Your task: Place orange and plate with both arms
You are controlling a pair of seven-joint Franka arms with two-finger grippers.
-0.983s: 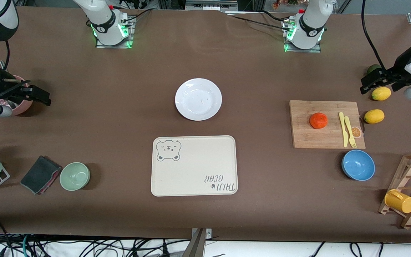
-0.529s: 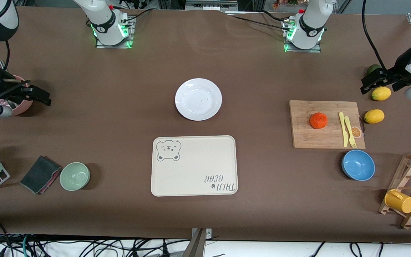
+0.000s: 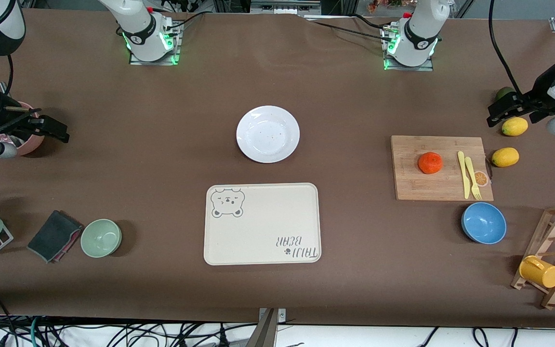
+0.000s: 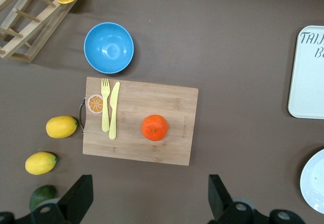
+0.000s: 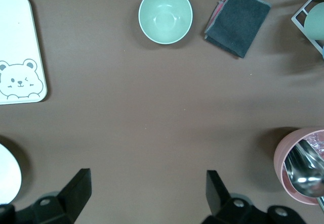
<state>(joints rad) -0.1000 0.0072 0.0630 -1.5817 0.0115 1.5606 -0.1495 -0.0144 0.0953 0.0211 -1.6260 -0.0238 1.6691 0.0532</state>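
**Two arms parked at the table ends, fingers spread wide**

Two grippers wait high at opposite ends: the left gripper (image 3: pixel 499 113) over the lemons (image 3: pixel 514 126), the right gripper (image 3: pixel 51 129) beside a pink cup (image 3: pixel 29 142). Each wrist view shows its own fingers (image 4: pixel 80 197) (image 5: pixel 77 188) set wide apart with nothing between them, which the front view leaves unclear.

The left wrist view alone shows a green lime (image 4: pixel 41 195) clearly; the right wrist view alone shows spoons (image 5: pixel 304 176) inside the pink cup.

The cream tray (image 3: pixel 262 223) reads "TAIJI BEAR", upside down from the front camera, beside a bear face.

The orange (image 3: pixel 430 162) sits on the wooden cutting board (image 3: pixel 441 168), its dimpled top upward, near a yellow knife (image 3: pixel 462 173) and fork (image 3: pixel 471 177). The plate (image 3: pixel 268 134) lies flat mid-table, farther from the front camera than the tray.
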